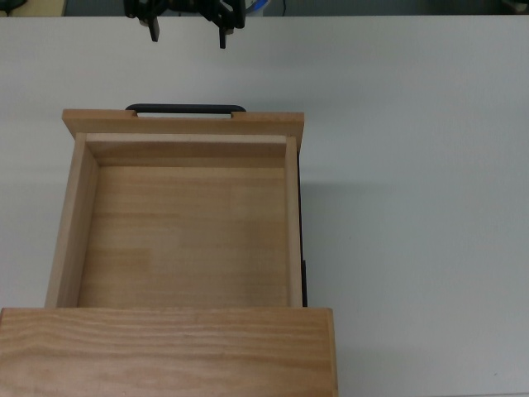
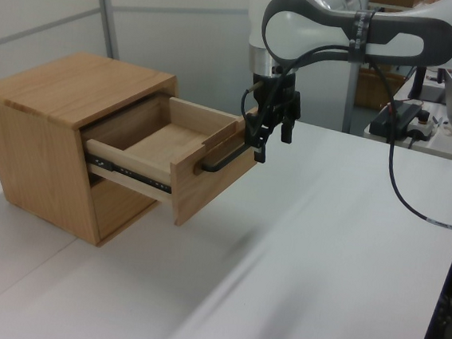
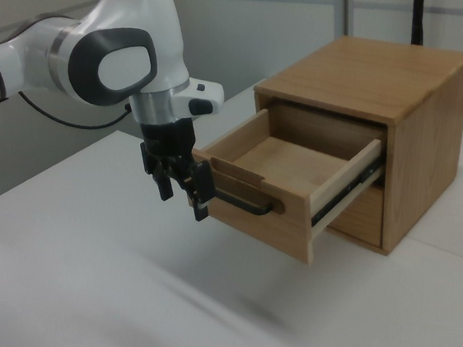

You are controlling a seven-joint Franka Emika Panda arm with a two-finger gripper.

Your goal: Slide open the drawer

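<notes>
The light wooden drawer [image 1: 186, 240] stands pulled far out of the cabinet [image 1: 165, 351], and its inside is bare. On the drawer's front panel sits the black bar handle [image 1: 186, 108]. My gripper [image 1: 188, 35] hangs open beyond the handle, near the top view's upper edge, apart from it and holding nothing. The left view shows the gripper [image 2: 273, 140] just right of the handle [image 2: 219, 159] and the front panel [image 2: 209, 180]. The right view shows the gripper [image 3: 183, 202] left of the handle [image 3: 245, 204], with a small gap between them.
The cabinet [image 2: 44, 144] stands on a white table [image 2: 306, 257]. Black slide rails [image 3: 348, 186] show along the drawer's side. A black cable [image 2: 404, 187] hangs from the arm. A side desk with electronics [image 2: 407, 115] stands at the left view's far right.
</notes>
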